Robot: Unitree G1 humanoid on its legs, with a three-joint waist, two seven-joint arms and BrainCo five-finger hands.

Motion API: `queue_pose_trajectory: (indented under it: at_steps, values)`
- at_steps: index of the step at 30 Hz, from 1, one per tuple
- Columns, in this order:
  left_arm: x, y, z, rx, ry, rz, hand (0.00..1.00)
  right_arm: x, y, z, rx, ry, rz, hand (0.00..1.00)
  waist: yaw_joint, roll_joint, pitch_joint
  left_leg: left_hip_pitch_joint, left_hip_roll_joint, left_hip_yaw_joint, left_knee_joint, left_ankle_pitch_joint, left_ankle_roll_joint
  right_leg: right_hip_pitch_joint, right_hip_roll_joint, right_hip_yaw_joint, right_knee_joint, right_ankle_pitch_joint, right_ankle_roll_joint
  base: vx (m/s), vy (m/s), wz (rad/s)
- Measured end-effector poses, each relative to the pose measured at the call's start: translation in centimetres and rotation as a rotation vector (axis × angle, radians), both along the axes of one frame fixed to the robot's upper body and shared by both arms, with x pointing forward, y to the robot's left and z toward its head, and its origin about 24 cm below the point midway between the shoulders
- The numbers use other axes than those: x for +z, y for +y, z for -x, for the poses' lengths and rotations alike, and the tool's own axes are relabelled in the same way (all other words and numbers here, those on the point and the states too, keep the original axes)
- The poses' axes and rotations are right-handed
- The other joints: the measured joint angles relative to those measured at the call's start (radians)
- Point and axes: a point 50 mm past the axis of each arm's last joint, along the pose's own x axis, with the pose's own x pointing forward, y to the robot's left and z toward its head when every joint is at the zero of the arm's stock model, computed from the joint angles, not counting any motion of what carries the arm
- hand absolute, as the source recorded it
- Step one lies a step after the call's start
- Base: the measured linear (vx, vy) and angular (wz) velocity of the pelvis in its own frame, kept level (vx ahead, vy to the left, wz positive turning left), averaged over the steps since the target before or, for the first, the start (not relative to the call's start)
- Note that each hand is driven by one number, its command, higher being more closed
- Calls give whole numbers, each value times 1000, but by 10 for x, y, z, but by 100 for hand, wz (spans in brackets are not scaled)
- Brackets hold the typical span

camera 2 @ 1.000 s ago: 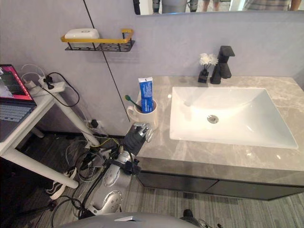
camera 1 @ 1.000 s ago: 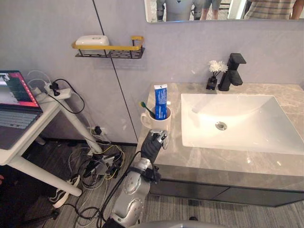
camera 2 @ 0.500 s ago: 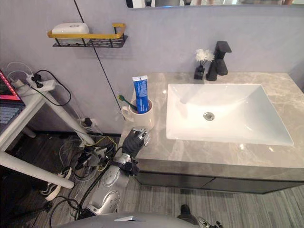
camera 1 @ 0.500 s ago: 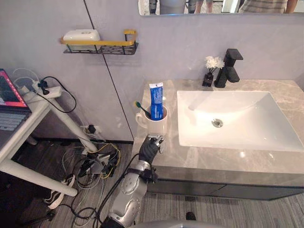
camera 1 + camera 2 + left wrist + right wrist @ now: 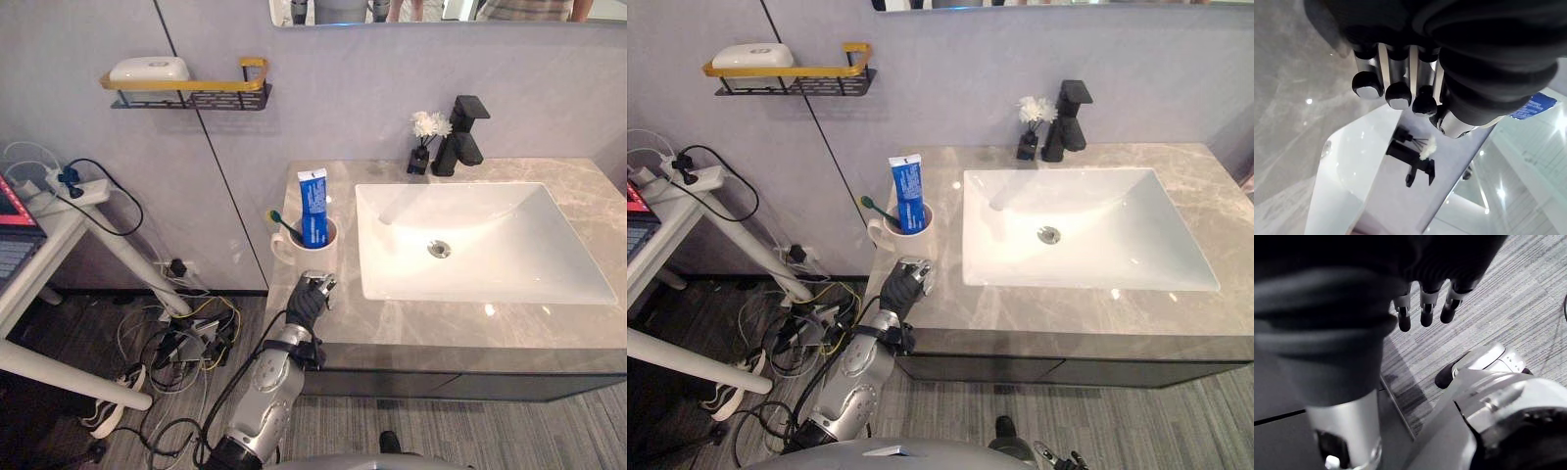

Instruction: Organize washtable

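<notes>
White mug (image 5: 306, 251) sits by the counter's (image 5: 411, 323) left edge, about midway front to back, just beside the sink's (image 5: 588, 294) left rim. A blue toothpaste tube (image 5: 313, 206) stands upright in it and a green toothbrush (image 5: 280, 221) leans out toward the left. The mug looks ceramic: rigid, moderately heavy, glazed and likely slick, and it would chip if knocked on the stone. The tall tube makes the load top-heavy, so tipping is the risk. Best hold is probably round the body low down, or by the handle on its left side; the tube itself is soft and would dent if squeezed. Left hand (image 5: 310, 297) rests at the front left edge of the counter just in front of the mug, fingers curled closed, holding nothing; there seems to be a small gap between them. Right hand (image 5: 1425, 303) hangs over the floor, fingers straight, empty. At the back edge behind the sink: black faucet (image 5: 462, 135) and a small flower vase (image 5: 424, 139). On the wall to the left, a shelf (image 5: 186, 93) carries a soap dish (image 5: 149, 69).
</notes>
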Motion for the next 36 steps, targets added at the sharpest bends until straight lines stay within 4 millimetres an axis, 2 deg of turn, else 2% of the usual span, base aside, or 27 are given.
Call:
queue_pose_trajectory:
  at_steps: [11, 21, 32, 36]
  values:
    - [5, -1, -6, 6, -17, -3, 100, 0, 1, -2, 1, -5, -2, 0, 0, 3, 4, 0, 0, 4, -4, 0, 0, -4, 0, 2, 0, 0, 0, 2, 0, 0]
    - [7, 7, -10, 61, -23, -20, 100, 0, 1, -2, 0, -5, 1, 0, -1, 5, 5, 0, 0, 5, -5, 0, 0, -5, 0, 3, -1, 0, 0, 0, 0, 0]
    - [17, 3, -26, 60, -89, -98, 100, 1, -2, -5, 2, -16, 7, 0, -3, 16, 25, 1, 8, 34, -10, -3, -4, -23, 12, 31, 0, 1, -1, 6, -4, -7]
    - [22, -2, -38, 41, -114, -127, 100, 1, -2, -4, -1, -16, 6, 0, -6, 17, 26, 0, 8, 36, -12, -3, -5, -34, 13, 34, 4, 2, -1, 44, -13, -3]
